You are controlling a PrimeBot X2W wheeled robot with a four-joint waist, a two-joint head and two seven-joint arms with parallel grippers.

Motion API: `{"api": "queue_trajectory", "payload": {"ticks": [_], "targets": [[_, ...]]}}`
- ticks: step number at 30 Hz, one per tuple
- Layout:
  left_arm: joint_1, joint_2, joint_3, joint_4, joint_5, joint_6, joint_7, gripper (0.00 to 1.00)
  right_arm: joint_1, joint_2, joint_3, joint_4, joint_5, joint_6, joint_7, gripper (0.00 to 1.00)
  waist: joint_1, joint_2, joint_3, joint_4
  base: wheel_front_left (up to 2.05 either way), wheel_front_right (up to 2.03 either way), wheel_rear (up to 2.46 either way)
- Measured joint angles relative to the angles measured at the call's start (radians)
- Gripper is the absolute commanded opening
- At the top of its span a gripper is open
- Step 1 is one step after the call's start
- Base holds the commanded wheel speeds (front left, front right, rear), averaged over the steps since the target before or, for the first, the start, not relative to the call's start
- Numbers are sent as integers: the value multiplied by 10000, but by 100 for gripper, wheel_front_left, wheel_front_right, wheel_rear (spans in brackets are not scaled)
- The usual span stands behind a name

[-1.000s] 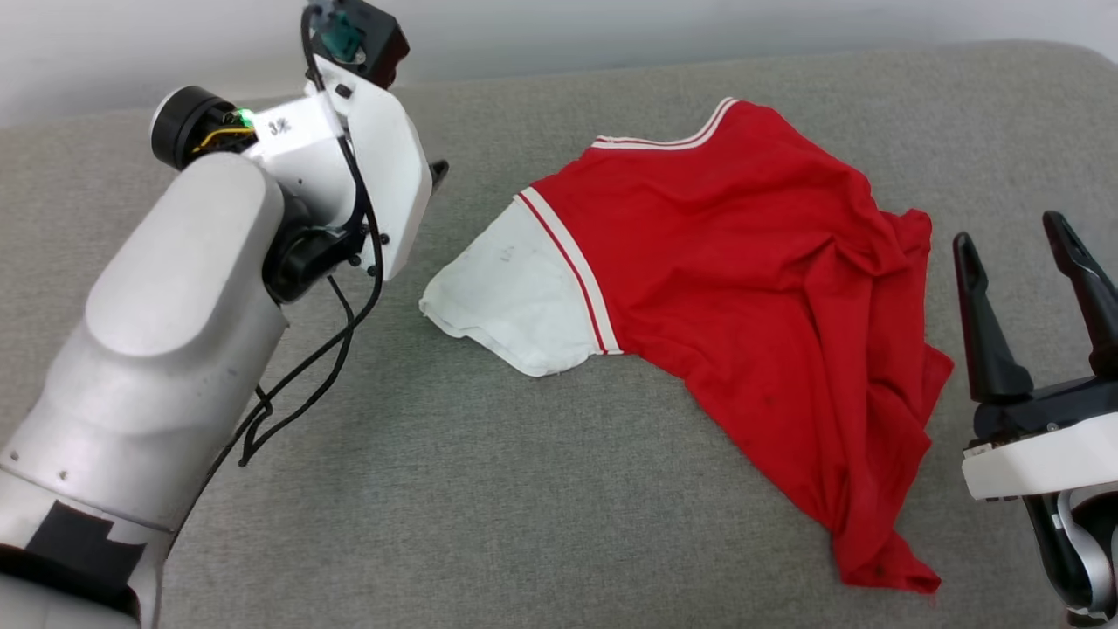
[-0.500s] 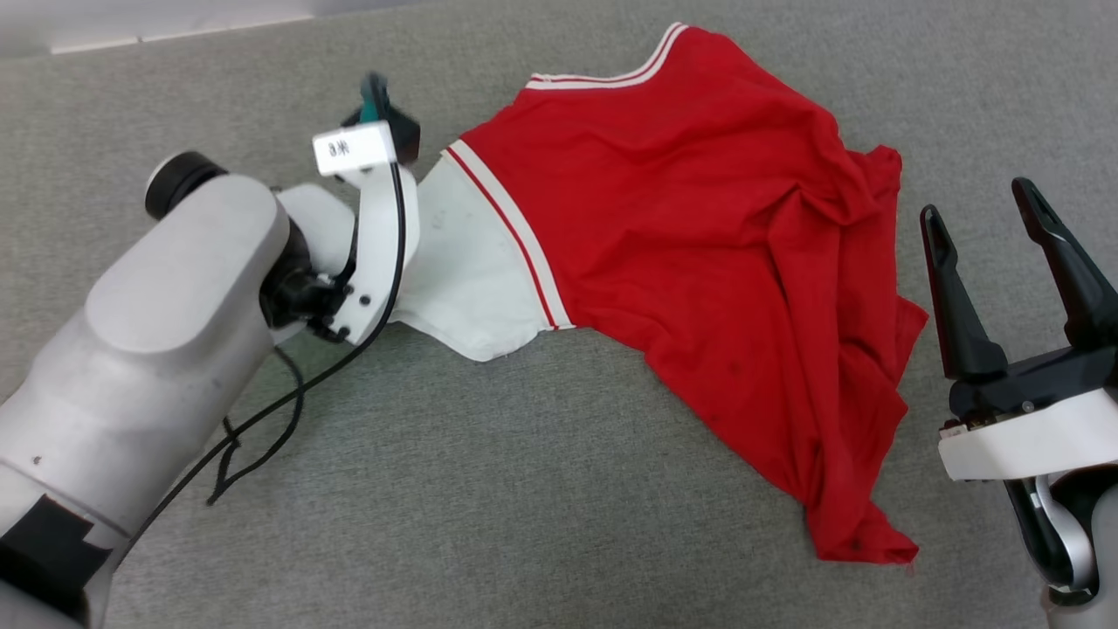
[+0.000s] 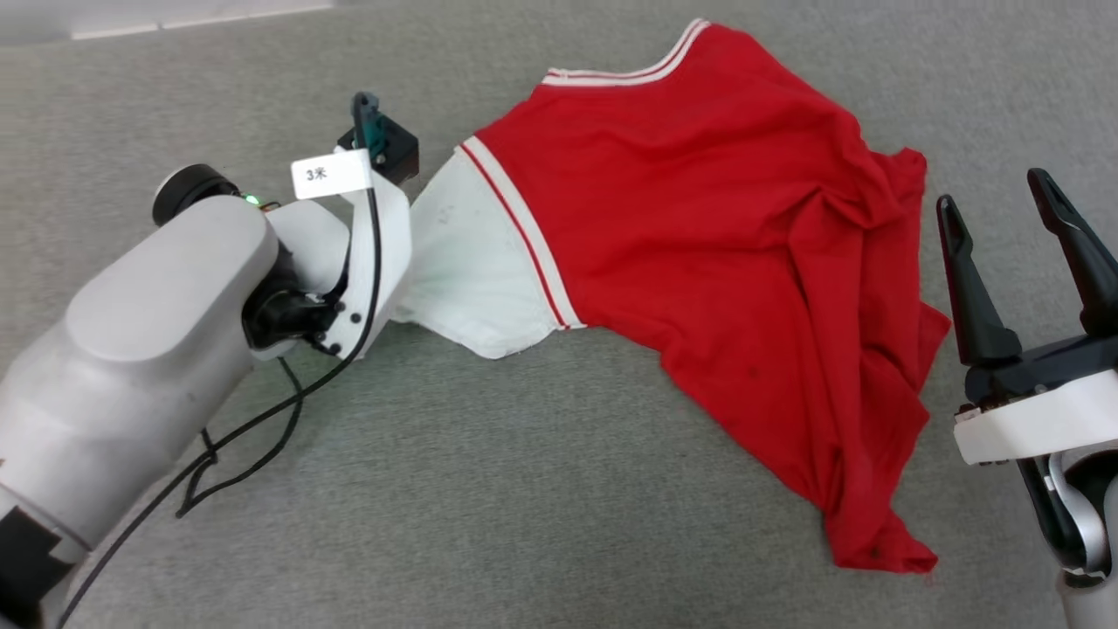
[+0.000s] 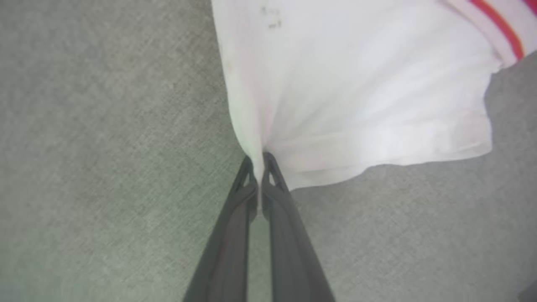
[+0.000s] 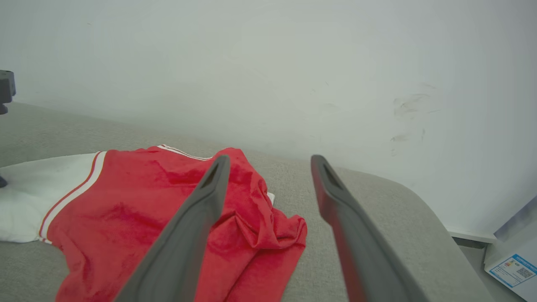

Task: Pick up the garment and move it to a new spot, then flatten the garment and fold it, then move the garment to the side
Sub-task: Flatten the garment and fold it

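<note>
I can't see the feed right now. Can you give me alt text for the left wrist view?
The left tool is shut on the edge of the white sleeve, and the cloth puckers into folds at the pinch. The sleeve spreads away over the grey fabric surface, with its red-and-white trim in the top right corner.

Left arm reaches forward, wrist bent down, left gripper (image 4: 256, 161) pinched tight on the garment (image 4: 335, 84); right gripper (image 3: 996, 196) hovers, fingers spread wide, pointing forward

The shirt (image 3: 699, 227) is red, its sleeve (image 3: 463, 271) white, with red-and-white striped trim (image 3: 517, 236); the woven surface (image 3: 524, 507) is grey.
</note>
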Motion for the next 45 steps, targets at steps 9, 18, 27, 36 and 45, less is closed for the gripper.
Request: {"api": "queue_trajectory", "payload": {"ticks": [9,18,27,36,45], "targets": [[227,1396,-247,-88,-688,2,-397,0,419,-79,-203,105,79,-2,192,100,0,0,-777,755,0,0,0],[1596,2290,-215,834,-1246,142,-886,0,602,-134,-205,153,261,0,368,100,0,0,-1063,918,0,0,0],[1909,1783,222,938,-128,543,-5060,100,816,-368,-430,134,359,-2,571,100,0,0,-1626,1055,0,0,0],[2621,1657,1177,-182,736,2138,-9825,100,-561,-1651,-328,-75,552,-2,1381,100,0,0,-1998,1588,0,0,0],[4363,1283,2993,-2280,1559,4201,-11323,100,-2933,-4265,2370,729,2579,-2,4730,100,0,0,-1786,2126,0,0,0]]}}
